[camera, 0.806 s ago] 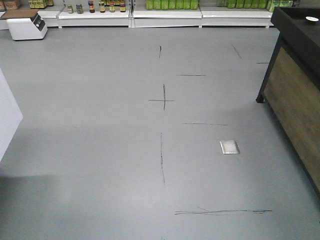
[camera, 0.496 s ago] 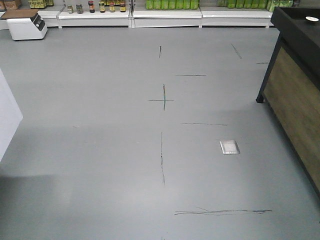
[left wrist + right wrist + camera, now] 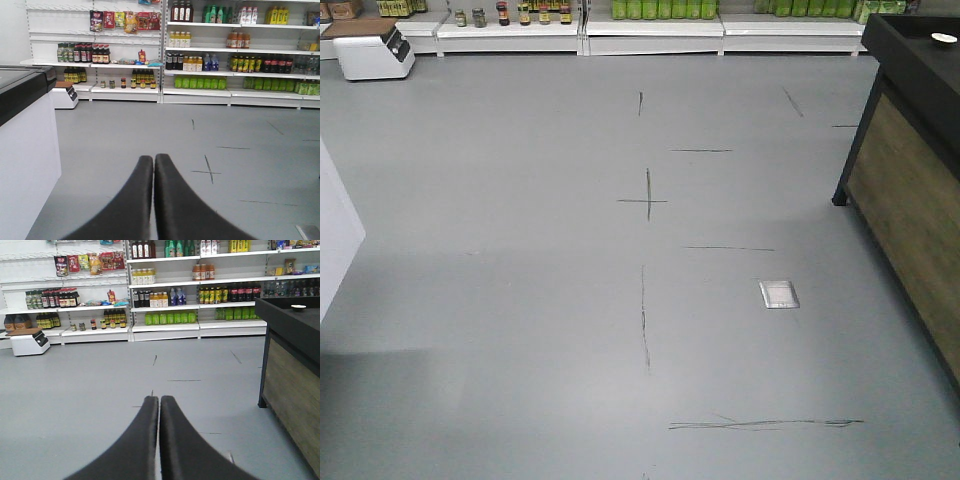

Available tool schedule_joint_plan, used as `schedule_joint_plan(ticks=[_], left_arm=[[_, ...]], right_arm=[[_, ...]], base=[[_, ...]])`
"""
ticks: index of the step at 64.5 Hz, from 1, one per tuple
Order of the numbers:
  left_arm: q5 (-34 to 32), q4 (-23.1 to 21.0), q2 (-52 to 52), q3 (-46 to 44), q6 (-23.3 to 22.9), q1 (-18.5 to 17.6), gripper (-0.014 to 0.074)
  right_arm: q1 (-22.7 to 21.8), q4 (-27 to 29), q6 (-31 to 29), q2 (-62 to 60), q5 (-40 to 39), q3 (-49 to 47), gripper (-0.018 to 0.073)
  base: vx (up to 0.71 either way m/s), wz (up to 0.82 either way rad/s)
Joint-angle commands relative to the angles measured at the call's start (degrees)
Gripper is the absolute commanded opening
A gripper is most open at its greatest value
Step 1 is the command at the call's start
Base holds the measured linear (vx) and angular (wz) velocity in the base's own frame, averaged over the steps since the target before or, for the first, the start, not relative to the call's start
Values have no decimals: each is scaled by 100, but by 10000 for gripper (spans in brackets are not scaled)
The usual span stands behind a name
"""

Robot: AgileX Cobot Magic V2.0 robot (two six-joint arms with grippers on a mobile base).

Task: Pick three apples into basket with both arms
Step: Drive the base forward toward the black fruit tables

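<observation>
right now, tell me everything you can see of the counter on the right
The counter stands at the right edge, only partly in frame. Its top is black; its side panel looks like brown wood grain in a black frame. A black corner leg rests on the grey floor. A small white dish-like thing sits on the top near the far end.

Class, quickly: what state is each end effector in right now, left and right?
Left end effector: closed, holding nothing.
Right end effector: closed, holding nothing.
</observation>
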Motion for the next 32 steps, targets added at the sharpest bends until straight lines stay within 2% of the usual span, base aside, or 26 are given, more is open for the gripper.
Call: schedule_joint_plan(ticks=[1,32], left_arm=[[-394,-12,-85,134,-4,4,-6],[-394,-12,-85,134,-4,4,-6]], right_arm=[[-47,-45,-29,-59,-407,80,-4],[-47,-45,-29,-59,-407,80,-4]], base=[[0,0],[1,2]])
